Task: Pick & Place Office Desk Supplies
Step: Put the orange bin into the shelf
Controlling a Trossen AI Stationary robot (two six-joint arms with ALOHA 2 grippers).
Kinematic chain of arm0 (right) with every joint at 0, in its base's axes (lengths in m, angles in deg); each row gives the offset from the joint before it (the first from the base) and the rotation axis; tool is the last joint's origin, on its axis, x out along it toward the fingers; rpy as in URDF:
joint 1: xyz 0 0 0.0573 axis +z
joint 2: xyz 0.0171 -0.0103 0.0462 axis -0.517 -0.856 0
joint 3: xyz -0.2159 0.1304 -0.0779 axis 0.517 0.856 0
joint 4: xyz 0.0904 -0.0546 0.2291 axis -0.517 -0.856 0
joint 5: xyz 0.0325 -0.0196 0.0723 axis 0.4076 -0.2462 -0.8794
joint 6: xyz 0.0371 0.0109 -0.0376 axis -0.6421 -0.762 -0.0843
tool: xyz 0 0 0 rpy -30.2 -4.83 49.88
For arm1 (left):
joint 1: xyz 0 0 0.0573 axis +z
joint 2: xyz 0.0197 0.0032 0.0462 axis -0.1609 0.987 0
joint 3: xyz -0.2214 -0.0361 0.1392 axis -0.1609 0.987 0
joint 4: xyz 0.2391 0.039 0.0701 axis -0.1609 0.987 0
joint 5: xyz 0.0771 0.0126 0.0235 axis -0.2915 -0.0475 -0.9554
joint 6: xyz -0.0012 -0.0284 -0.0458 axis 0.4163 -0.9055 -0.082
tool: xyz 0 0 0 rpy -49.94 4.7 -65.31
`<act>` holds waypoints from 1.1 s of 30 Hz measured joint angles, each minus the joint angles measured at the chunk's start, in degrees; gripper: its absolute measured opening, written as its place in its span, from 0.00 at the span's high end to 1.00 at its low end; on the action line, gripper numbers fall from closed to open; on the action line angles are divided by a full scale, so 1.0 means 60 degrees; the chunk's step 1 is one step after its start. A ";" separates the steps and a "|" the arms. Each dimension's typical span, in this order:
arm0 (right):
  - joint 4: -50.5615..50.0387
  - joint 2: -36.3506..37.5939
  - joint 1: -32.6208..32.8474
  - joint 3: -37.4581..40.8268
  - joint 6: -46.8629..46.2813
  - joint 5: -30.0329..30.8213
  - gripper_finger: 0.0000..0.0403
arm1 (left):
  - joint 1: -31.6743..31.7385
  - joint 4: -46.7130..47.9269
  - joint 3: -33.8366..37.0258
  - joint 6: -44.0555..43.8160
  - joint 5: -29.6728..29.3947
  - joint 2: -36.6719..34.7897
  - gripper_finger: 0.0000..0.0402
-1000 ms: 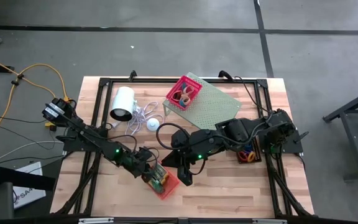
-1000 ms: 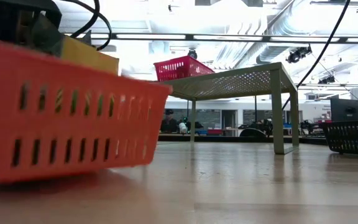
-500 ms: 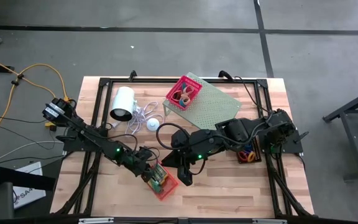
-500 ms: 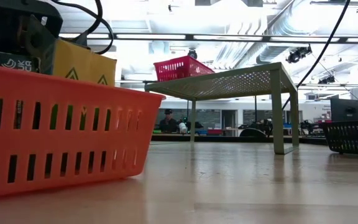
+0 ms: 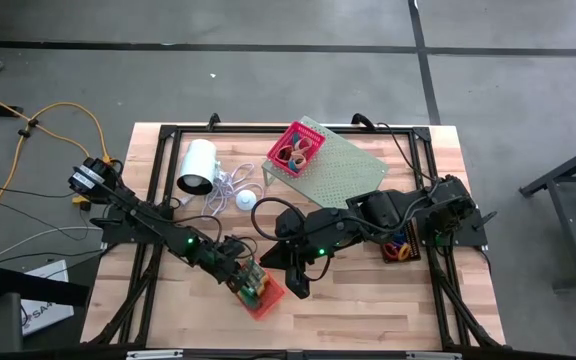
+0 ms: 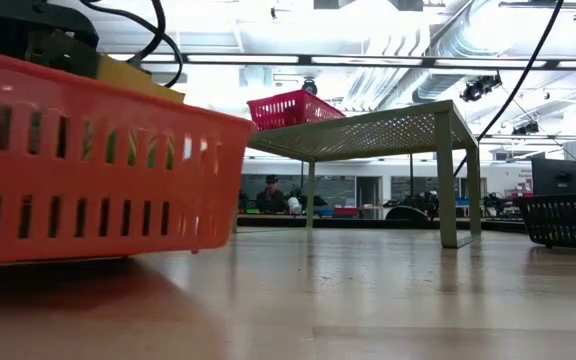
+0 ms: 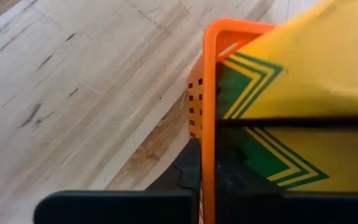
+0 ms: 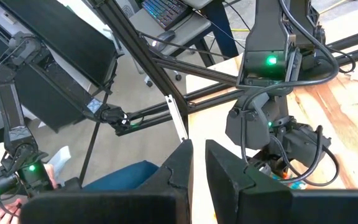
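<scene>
The red-orange mesh basket (image 5: 264, 299) (image 6: 88, 160) sits near the table's near edge, with a green-white, yellow-marked box (image 5: 255, 283) (image 7: 303, 81) inside. My left gripper (image 5: 240, 278) (image 7: 209, 171) is shut on its wall. My right gripper (image 5: 298, 288) (image 8: 197, 155) hovers just right of the basket, open by a narrow gap and holding nothing. The pink basket (image 5: 295, 148) (image 6: 293, 108) holds rubber-band loops and stands on the shelf. The black basket (image 5: 400, 248) (image 6: 568, 220) rests on the table at the right. My left gripper pinches the basket's orange rim (image 7: 209, 112) at one end wall, near a corner, one finger inside the basket and one outside. The fingers come slanting down from the table's left. In the low view the basket is tilted, and its bottom seems off the table, with a shadow beneath.
The pale green perforated shelf (image 5: 340, 165) (image 6: 388, 130) stands on legs at the far middle. The white cylinder (image 5: 196, 167) and its cord lie far left. A dark metal frame (image 5: 168, 135) borders the table. Bare wood lies along the near edge.
My left gripper has closed on the basket's wall. In the low view the basket's bottom has come up from the wood, it has tipped, and it has swung a little toward the picture's left. The right arm has kept still.
</scene>
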 joint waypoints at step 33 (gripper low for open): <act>-0.0004 0.0000 -0.0002 0.0000 0.0000 0.0002 0.93 | 0.0495 0.5384 -0.2456 0.1146 0.0090 -0.2357 1.00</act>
